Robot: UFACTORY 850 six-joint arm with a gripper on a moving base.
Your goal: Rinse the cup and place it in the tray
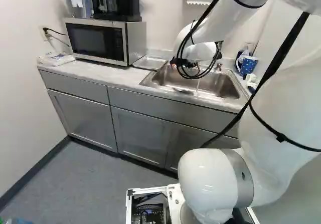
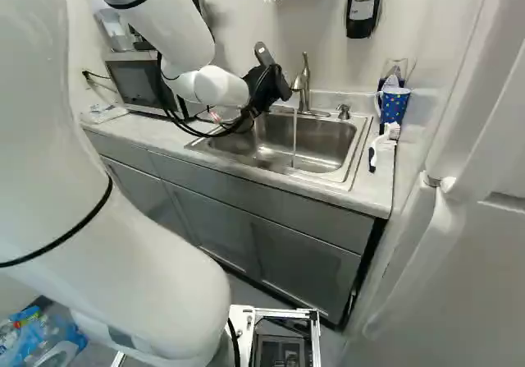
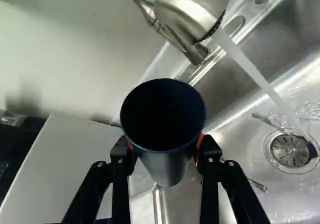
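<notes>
My pincer (image 2: 264, 89) is pinching the dark cup (image 3: 162, 115), orange pads on two opposite sides, cup mouth toward the wrist camera. Cup is up near the back edge of the sink (image 2: 358, 152), beside the faucet (image 2: 304, 88); water stream (image 3: 250, 69) falls apart from the cup, into the basin close to the drain (image 3: 290, 150). Faucet head is the near obstacle, just ahead of the cup. Basin spreads out on the stream side, most room there; a thin utensil (image 3: 258, 185) lies in it by the drain. Sink is set in the bench (image 1: 118, 79), with a narrow strip of top between its rim and the bench's front edge. Tray (image 1: 149, 62), flat and silvery, is at the sink's left end, between sink and microwave (image 1: 95, 41). Bench top runs in a strip from the microwave's front to the front edge. Tight at the right end: blue dotted mug (image 2: 394, 108) toward the back right corner, white-handled brush (image 2: 376, 151) between sink rim and the bench's right edge. Small knob (image 2: 343, 112) sits on the back rim, just right of the faucet.
</notes>
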